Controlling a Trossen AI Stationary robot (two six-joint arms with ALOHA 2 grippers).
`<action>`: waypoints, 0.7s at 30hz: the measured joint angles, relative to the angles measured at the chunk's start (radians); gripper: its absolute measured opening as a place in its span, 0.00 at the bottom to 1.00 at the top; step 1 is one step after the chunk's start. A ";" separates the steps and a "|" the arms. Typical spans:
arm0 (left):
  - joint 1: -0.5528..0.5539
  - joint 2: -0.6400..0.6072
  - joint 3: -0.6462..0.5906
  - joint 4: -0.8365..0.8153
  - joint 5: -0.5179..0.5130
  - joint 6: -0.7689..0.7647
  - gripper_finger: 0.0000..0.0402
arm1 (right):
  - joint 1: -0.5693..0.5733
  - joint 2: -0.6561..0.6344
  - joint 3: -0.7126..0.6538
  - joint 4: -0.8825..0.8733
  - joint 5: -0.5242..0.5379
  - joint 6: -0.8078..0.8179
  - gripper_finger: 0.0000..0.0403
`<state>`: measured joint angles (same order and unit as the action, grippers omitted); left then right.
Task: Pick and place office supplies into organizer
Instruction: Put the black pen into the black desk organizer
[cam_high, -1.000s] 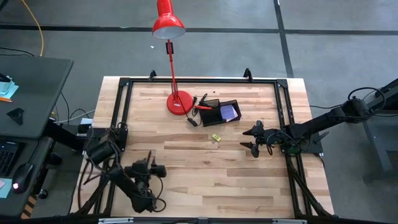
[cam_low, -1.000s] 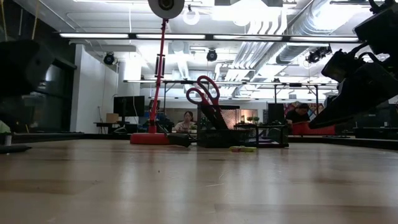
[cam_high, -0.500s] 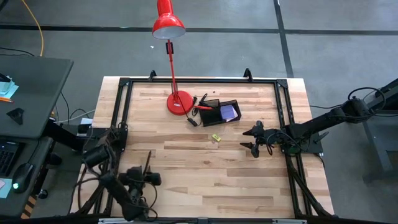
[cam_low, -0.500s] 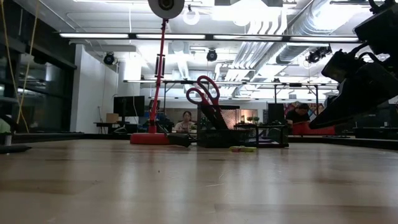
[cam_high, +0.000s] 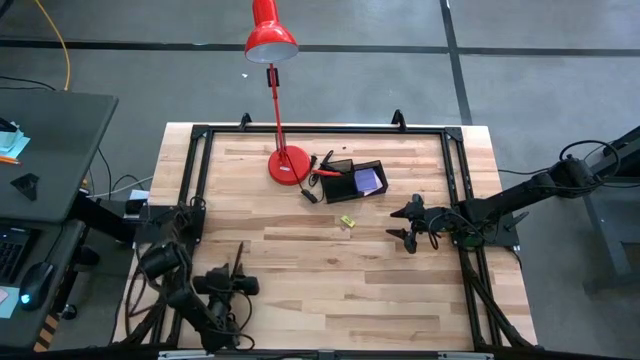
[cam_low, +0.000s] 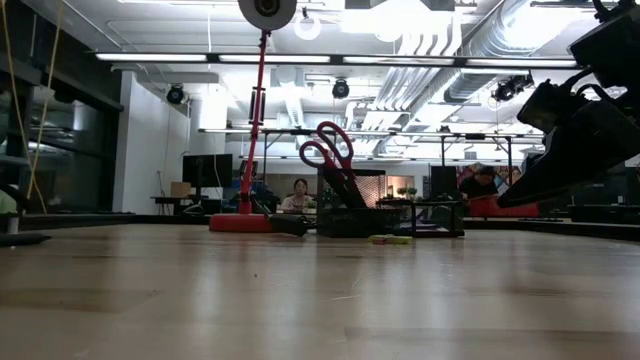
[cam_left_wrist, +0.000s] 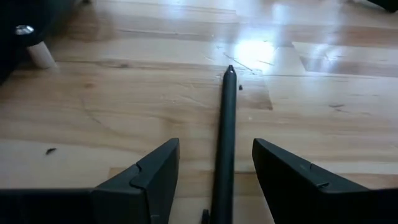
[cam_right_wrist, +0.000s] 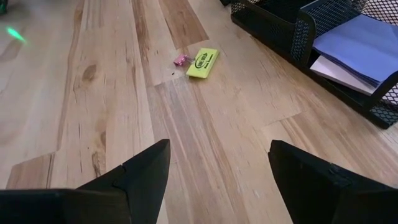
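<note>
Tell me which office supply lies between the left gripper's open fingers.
The dark pen, lying on the bare wood between the left gripper fingers, far from the organizer; the yellow piece lies near the organizer.

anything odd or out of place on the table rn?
Two strays outside the organizer: a dark pen lying on the wood between the left claw's open fingers, near the table's front-left corner, and a yellow piece on the wood just in front of the organizer.

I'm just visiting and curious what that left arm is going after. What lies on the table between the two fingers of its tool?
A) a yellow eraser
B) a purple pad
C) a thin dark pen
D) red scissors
C: the left wrist view shows a thin dark pen lying on the wood between the open fingers of the left tool.
</note>
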<state>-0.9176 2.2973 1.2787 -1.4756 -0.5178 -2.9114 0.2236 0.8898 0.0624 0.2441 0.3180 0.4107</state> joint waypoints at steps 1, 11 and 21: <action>0.001 0.011 0.016 -0.011 0.001 -0.002 0.49 | 0.000 0.000 0.000 -0.001 0.000 0.000 0.65; 0.015 0.037 0.057 -0.042 0.012 0.002 0.49 | 0.000 0.000 0.000 0.000 0.000 0.000 0.65; 0.014 0.034 0.008 0.014 0.013 0.008 0.38 | 0.000 0.000 0.000 -0.001 0.000 0.000 0.65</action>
<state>-0.9035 2.3314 1.2869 -1.4616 -0.5053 -2.9032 0.2234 0.8898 0.0624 0.2433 0.3183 0.4107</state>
